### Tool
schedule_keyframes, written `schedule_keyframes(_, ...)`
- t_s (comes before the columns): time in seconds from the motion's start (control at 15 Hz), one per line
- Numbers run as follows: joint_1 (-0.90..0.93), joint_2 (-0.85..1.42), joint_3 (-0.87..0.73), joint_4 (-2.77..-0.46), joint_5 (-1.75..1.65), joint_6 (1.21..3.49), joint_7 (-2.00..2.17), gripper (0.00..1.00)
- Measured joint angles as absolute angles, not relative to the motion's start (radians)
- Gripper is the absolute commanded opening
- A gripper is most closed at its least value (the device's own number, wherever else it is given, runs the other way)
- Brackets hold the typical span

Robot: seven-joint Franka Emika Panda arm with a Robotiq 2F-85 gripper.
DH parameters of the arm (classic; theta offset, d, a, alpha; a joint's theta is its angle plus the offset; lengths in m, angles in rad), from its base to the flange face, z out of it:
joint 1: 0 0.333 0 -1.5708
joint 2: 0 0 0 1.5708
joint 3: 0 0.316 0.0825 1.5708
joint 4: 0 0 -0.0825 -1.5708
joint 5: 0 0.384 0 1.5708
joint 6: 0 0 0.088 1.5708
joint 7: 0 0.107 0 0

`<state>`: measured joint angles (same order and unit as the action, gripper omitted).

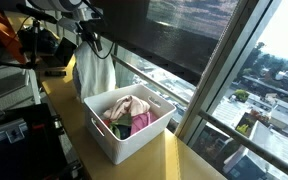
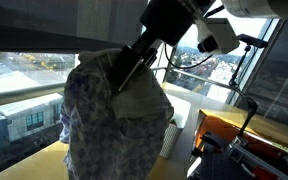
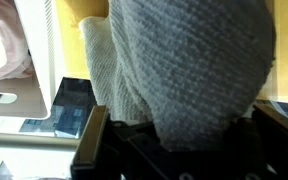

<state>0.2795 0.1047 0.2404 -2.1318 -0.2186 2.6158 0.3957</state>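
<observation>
The gripper (image 1: pixel 92 42) is closed on a pale cloth (image 1: pixel 95 68), which hangs straight down below the jaws. In an exterior view the gripper (image 2: pixel 127 72) has its fingertips buried in the gathered fabric, so the contact point itself is hidden. In that view the cloth (image 2: pixel 96 125) shows a patterned part and a plainer part. It cannot be determined whether these are one piece or two.

In the wrist view the cloth (image 3: pixel 194 70) appears as grey knit and fills most of the frame, blocking whatever lies directly beneath the tool. The finger bodies show only as dark, blurred shapes along the bottom edge.

A white bin (image 1: pixel 134 138) stands below and to one side of the gripper, apart from the hanging cloth. It holds a pink garment (image 1: pixel 132 106) and a dark garment (image 1: pixel 122 127), and its lower contents are covered. In the wrist view the bin (image 3: pixel 42 60) is cut off at the frame edge.
</observation>
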Motion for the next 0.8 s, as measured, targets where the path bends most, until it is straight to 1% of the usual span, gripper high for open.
schedule_keyframes(0.2,0.292,0.156,0.234,-2.074,-0.315,2.616,0.457,0.0)
schedule_keyframes(0.6,0.339,0.305,0.17,-2.064,-0.393,2.618,0.532,0.0)
schedule_keyframes(0.67,0.351,0.324,0.158,-2.061,-0.393,2.618,0.537,0.25)
schedule_keyframes(0.73,0.361,0.339,0.149,-2.056,-0.393,2.618,0.541,0.26)
schedule_keyframes(0.8,0.369,0.349,0.14,-2.046,-0.393,2.618,0.542,0.31)
